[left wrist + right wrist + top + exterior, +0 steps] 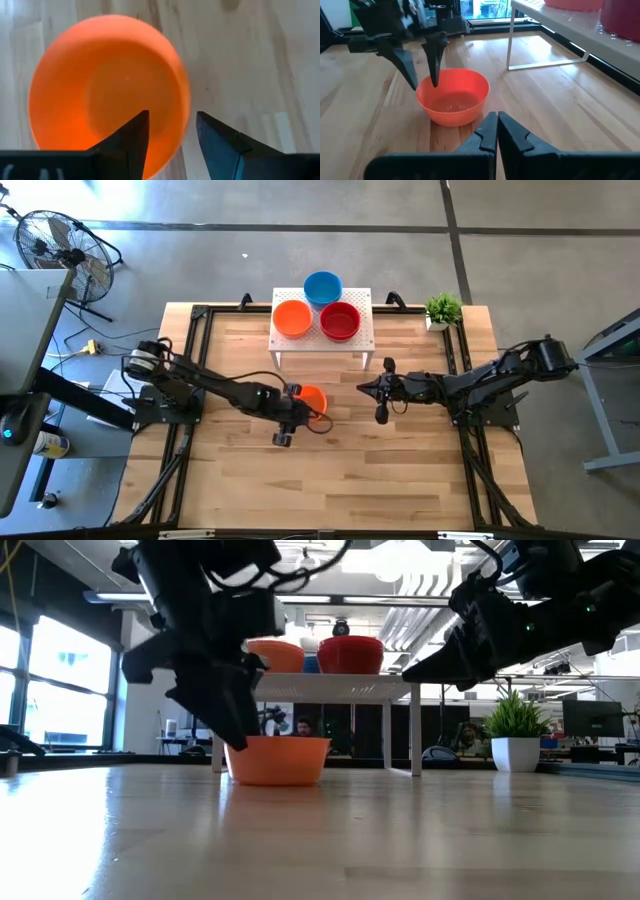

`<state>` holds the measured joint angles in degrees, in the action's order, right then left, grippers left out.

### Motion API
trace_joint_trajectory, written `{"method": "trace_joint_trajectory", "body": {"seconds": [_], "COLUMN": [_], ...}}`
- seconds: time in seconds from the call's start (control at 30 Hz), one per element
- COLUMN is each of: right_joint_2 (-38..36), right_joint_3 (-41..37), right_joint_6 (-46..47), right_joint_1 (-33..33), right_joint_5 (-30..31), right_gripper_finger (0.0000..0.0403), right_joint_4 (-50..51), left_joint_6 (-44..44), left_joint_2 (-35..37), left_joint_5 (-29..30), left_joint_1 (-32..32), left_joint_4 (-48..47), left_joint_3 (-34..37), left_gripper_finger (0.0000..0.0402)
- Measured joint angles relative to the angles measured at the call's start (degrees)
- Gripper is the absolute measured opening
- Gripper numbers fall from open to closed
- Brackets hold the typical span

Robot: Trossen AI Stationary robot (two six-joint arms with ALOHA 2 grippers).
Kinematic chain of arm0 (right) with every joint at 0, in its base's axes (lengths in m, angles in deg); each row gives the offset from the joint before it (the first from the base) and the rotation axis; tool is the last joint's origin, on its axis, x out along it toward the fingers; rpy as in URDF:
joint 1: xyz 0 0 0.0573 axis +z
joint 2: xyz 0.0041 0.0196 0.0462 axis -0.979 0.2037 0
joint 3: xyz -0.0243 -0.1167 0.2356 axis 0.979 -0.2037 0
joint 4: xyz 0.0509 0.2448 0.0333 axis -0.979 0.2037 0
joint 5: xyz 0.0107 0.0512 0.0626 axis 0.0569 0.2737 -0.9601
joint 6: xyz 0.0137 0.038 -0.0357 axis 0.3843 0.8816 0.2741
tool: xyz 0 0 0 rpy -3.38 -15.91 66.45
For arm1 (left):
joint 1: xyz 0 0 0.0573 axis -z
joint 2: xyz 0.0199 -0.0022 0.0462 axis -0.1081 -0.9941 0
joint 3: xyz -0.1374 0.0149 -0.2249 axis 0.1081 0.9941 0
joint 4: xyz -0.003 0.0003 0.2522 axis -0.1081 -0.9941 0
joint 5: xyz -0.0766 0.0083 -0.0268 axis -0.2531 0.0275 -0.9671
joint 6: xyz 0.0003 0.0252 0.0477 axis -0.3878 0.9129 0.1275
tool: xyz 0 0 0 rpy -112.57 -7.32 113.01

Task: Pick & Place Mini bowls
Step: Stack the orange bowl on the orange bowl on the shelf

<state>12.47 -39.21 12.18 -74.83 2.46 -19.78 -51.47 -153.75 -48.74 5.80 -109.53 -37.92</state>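
The left gripper (296,408) stands open astride the rim of an orange bowl (312,400) resting on the counter (350,470) before the white stand (322,340), while the right gripper (384,390), shut and empty, hovers nearby.

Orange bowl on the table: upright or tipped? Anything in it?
Upright and empty. The orange bowl sits flat on the table, rim up, inside bare; the left gripper's open fingers straddle its rim.
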Motion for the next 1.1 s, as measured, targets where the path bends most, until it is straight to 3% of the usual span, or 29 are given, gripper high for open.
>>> {"method": "trace_joint_trajectory", "body": {"seconds": [0.17,0.4,0.57,0.77,0.93,1.1], "right_joint_2": [0.00,0.00,0.00,0.02,0.02,0.04], "right_joint_3": [0.00,0.02,0.02,0.02,0.02,0.04], "right_joint_6": [-0.02,-0.43,-0.43,-0.43,-0.48,-0.55], "right_joint_1": [0.00,0.00,0.00,0.00,0.00,0.00], "right_joint_5": [-0.02,-0.02,-0.02,-0.02,-0.02,-0.04], "right_gripper_finger": [0.0002,0.0002,0.0001,0.0001,0.0002,0.0001], "right_joint_4": [0.32,0.33,0.33,0.33,0.31,0.31], "left_joint_6": [-2.04,-1.40,-1.20,-0.25,-0.34,0.74], "left_joint_2": [-1.40,-1.37,1.18,10.13,16.86,18.47], "left_joint_5": [-0.29,-0.40,-0.45,-0.42,-0.04,6.27], "left_joint_1": [0.02,0.00,0.00,-0.03,-3.21,-9.69], "left_joint_4": [0.05,-1.43,-7.88,-18.91,-30.42,-40.59], "left_joint_3": [-0.11,-0.09,-1.91,-9.25,-18.88,-31.44], "left_gripper_finger": [0.0126,0.0010,0.0005,0.0003,0.0003,0.0002]}}
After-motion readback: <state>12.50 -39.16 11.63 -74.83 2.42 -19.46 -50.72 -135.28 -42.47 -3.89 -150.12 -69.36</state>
